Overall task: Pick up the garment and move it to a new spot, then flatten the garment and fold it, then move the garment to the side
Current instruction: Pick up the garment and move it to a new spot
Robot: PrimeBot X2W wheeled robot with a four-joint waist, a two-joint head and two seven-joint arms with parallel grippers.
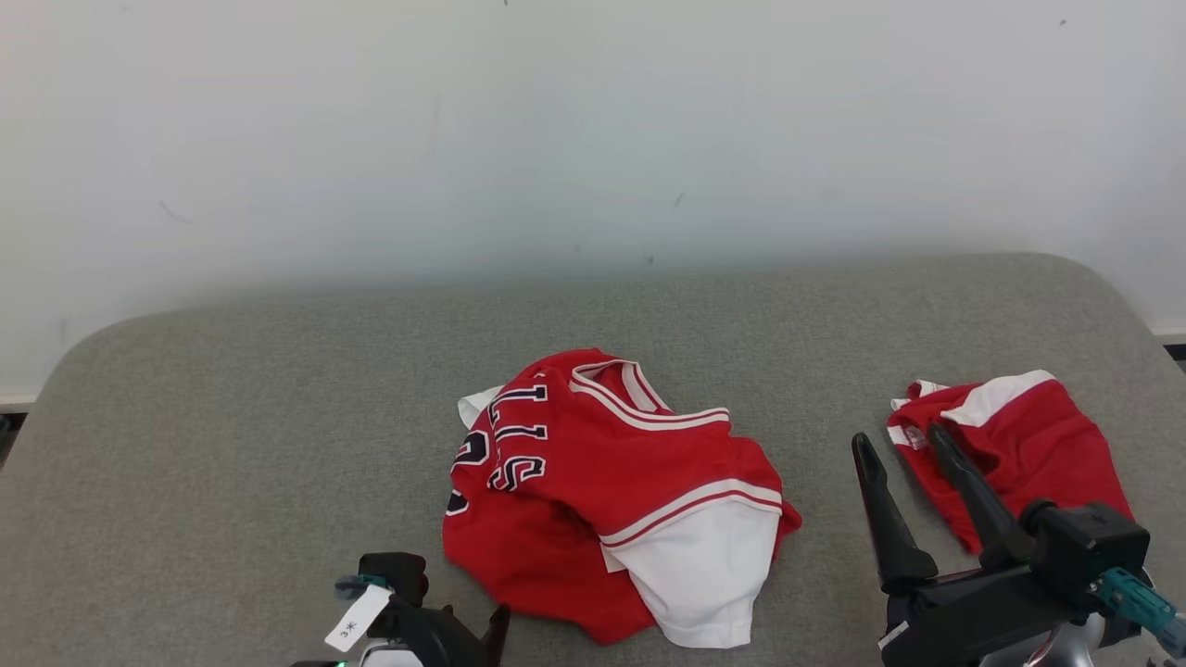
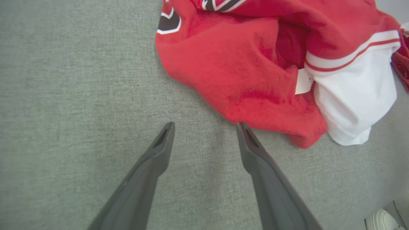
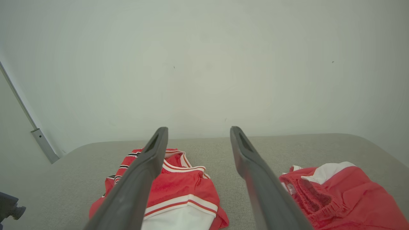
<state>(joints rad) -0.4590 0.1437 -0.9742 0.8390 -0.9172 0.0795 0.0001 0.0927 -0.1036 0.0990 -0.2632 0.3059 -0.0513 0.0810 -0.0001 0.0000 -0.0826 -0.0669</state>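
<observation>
Jersey, red with white trim and dark lettering, lies crumpled in a heap mid-bench, toward the front edge of the grey fabric-covered bench. White sleeve faces the robot, neckline faces the wall. Looks like light, limp knit: no stiffness, will sag and drape once lifted, maybe a bit slick, not fragile. Layers are bunched, so a pinch on one fold would likely drag the rest. Best holds, by my read: the banded neckline or the striped armhole band, both thicker and easier to pinch. Left end effector is released, fingers spread wide over bare bench, holding nothing; one tip sits just beside the jersey's near red edge, contact unclear. Right end effector is likewise spread and empty, between the jersey and a second red-and-white garment at the bench's right. One finger overlaps that garment in the head view; it doesn't touch.
</observation>
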